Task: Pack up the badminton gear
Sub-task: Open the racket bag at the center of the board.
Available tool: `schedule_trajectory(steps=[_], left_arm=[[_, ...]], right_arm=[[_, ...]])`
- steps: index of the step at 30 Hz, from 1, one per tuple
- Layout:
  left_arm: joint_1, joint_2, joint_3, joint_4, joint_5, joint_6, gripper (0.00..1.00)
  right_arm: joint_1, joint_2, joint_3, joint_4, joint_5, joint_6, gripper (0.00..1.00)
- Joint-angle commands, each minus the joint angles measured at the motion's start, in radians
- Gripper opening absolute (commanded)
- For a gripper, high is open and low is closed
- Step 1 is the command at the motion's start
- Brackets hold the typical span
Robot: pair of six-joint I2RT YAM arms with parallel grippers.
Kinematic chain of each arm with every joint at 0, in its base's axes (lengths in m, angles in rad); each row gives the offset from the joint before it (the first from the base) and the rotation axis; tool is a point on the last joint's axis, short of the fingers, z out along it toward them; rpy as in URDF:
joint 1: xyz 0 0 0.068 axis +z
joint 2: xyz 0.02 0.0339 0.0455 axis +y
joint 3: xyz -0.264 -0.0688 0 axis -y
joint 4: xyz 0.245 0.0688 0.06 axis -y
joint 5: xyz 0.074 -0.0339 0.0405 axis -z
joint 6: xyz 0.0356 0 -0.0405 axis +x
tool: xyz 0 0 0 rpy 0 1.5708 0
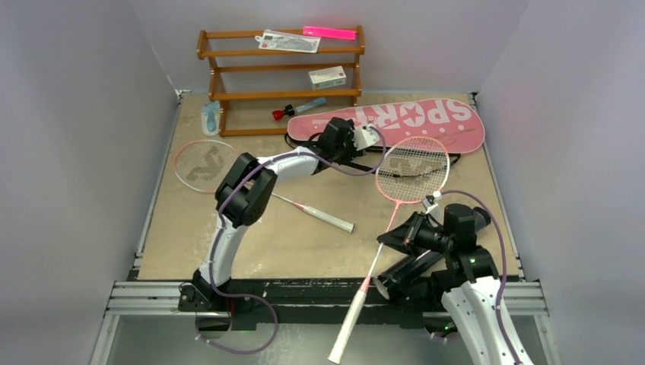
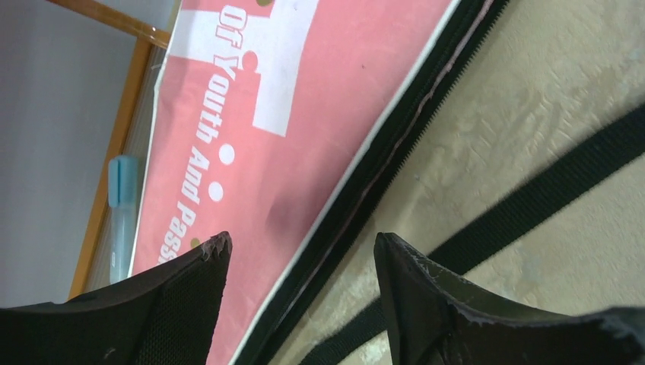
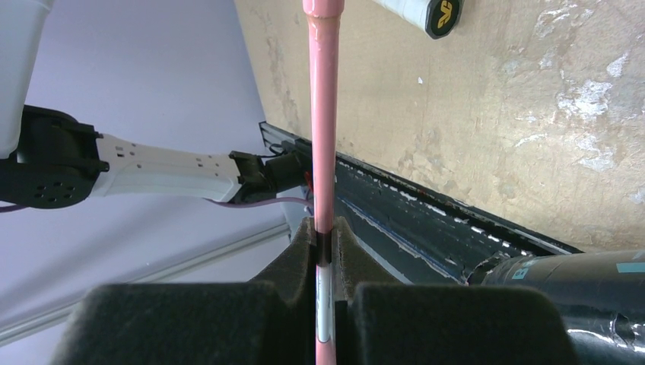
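Top external view: the pink "SPORT" racket bag (image 1: pixel 411 122) lies flat in the upper right of the table (image 1: pixel 251 243), with its wide end to the right. One pink-framed racket (image 1: pixel 413 169) shows its strung head against the bag's lower edge. Its shaft slants down and left to a white handle that reaches past the table's near edge at bottom centre. The second racket (image 1: pixel 201 165) lies on the table at left centre, its handle pointing toward the middle of the frame.

In the right wrist view, the right gripper (image 3: pixel 325 236) is pinched tight on the first racket's thin pink shaft, one pad pressed to each side. A black tube (image 3: pixel 563 281) fills the lower right corner of that frame, by the table's near edge.

In the left wrist view, the left gripper (image 2: pixel 303 251) has its fingers spread wide with nothing between them, over the bag's black zip edge. I cannot tell whether they touch it. A black strap (image 2: pixel 532 198) lies on the table at the right of that frame.

A wooden rack (image 1: pixel 281 76) stands at top centre of the overhead frame with a small white box (image 1: pixel 327 76) on a shelf. A red-capped blue tool (image 1: pixel 298 109) lies at the rack's foot, near the bag's narrow end.
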Motion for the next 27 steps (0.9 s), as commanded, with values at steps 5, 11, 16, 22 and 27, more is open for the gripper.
schedule_trajectory(steps=[5,11,16,22,27], left_arm=[[0.003,0.09,0.124,0.08,-0.087,0.033,0.58],[0.001,0.11,0.096,0.231,-0.179,0.073,0.44],[-0.012,0.095,-0.01,0.405,-0.204,0.16,0.49],[-0.017,0.147,-0.005,0.454,-0.198,0.218,0.51],[-0.03,0.203,0.022,0.455,-0.167,0.316,0.62]], right_arm=[[0.003,0.009,0.002,0.041,-0.028,0.015,0.0],[0.003,0.026,-0.004,0.063,-0.036,0.019,0.0],[0.003,0.036,-0.002,0.073,-0.037,0.016,0.0],[0.004,0.05,-0.011,0.096,-0.047,0.023,0.0],[0.003,0.051,-0.006,0.101,-0.051,0.025,0.0]])
